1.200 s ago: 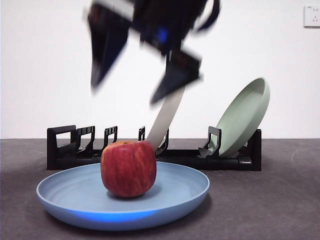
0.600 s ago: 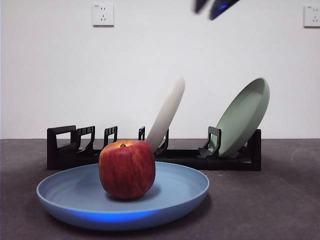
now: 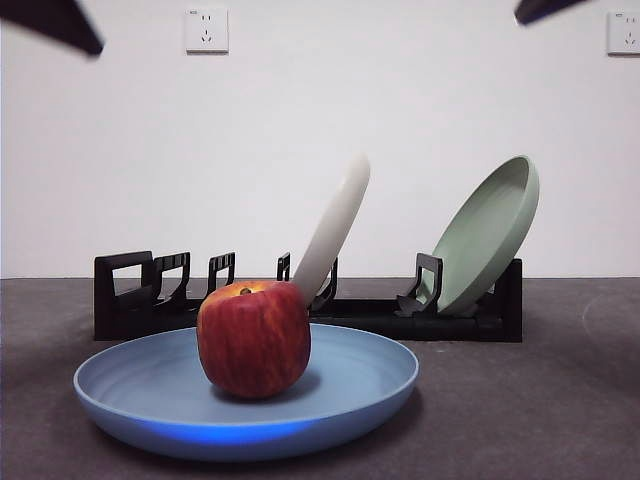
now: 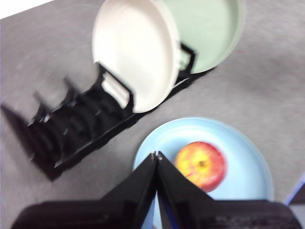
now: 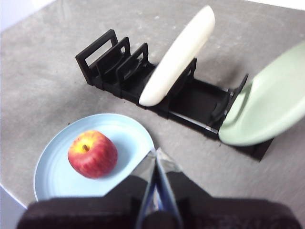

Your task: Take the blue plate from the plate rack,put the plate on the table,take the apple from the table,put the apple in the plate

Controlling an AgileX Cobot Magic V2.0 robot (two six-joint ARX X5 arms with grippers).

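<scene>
Both arms have pulled away since a second ago, when a dark hand hung blurred over the apple; in the front view only black tips show at the two top corners. From the wrist views, the left hand (image 4: 156,155) has its jaws pressed together, holding nothing, high above the tabletop (image 3: 520,400). Likewise the right hand (image 5: 155,151) is closed and empty (its tips meet in a thin line).

The apple (image 3: 254,338) sits in the blue plate (image 3: 350,400), a little off its middle, stem up. That plate lies flat on the tabletop, in front of the rack (image 3: 130,295) and apart from it. Neither apple nor plate has shifted in the last half second.

In the rack stand two other plates, both leaning: a cream one (image 3: 335,225) near the middle, and a green one (image 3: 490,235) at the end far from the loop handle. Two white wall sockets (image 3: 206,29) show on the wall behind.
</scene>
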